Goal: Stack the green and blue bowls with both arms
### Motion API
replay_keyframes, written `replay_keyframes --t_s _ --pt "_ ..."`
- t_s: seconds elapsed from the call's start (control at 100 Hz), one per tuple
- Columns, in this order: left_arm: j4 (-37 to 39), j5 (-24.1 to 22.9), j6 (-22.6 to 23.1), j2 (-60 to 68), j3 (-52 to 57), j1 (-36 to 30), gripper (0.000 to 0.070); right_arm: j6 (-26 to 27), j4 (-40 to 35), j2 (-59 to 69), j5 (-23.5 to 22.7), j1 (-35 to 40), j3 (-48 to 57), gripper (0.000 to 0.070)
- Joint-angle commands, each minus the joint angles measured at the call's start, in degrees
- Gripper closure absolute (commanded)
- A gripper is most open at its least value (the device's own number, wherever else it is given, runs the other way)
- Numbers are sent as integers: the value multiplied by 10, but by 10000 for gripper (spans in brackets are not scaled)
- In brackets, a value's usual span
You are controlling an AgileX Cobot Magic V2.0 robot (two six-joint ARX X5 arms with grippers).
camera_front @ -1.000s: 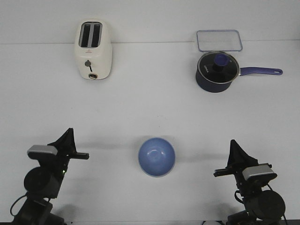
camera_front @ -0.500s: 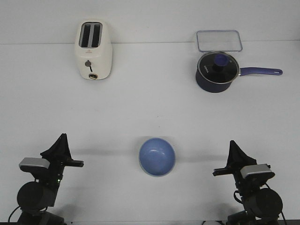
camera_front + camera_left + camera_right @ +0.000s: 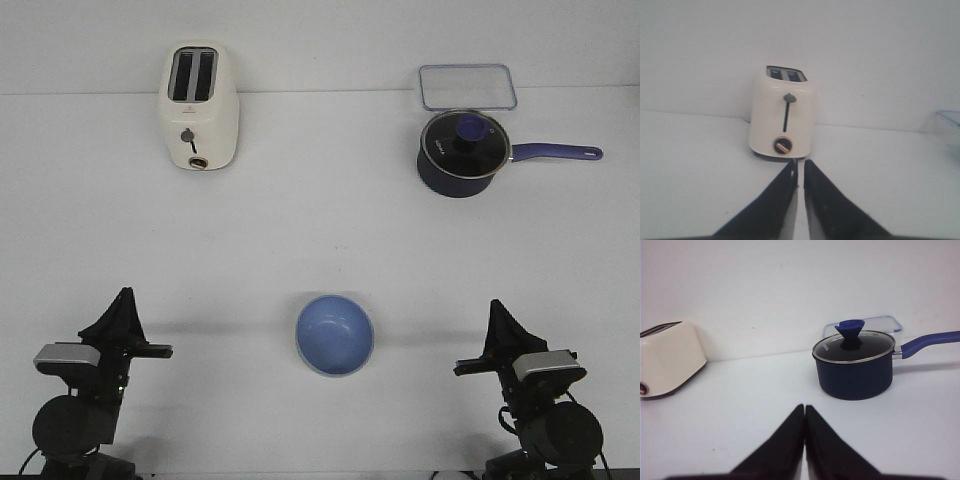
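Note:
The blue bowl (image 3: 334, 334) sits upright on the white table near the front middle, between my two arms. The green bowl does not show on its own in any view. My left gripper (image 3: 124, 296) is at the front left, well left of the bowl, its jaws drawn together with only a thin slit and nothing between them (image 3: 800, 163). My right gripper (image 3: 495, 304) is at the front right, well right of the bowl, its jaws pressed together and empty (image 3: 805, 407). Neither wrist view shows a bowl.
A cream toaster (image 3: 199, 106) stands at the back left; it also shows in the left wrist view (image 3: 784, 120). A dark navy saucepan with a glass lid (image 3: 464, 152) stands at the back right, its handle pointing right, with a clear lidded box (image 3: 467, 86) behind it.
My left arm has drawn back toward the front left corner. The right arm and the blue bowl have hardly moved.

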Motion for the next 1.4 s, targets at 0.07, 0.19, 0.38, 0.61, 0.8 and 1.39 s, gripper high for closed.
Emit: replay_keyframes --t_s 0.07,0.19,0.38,0.61,0.8,1.39 --pt "1 111 18 -52 -64 64 685 -2 9 0 2 1 3 700" --pt "0 162 19 -103 -116 105 685 -2 10 0 2 1 3 700" --pt "-19 159 36 -127 -141 121 685 -2 10 0 2 1 3 700" --pt "-21 158 61 -126 -140 127 685 -2 10 0 2 1 3 700" --pt "-21 158 61 -126 -140 127 685 -2 10 0 2 1 3 700" --pt "-21 158 61 -126 -140 127 685 -33 10 0 11 0 3 700"
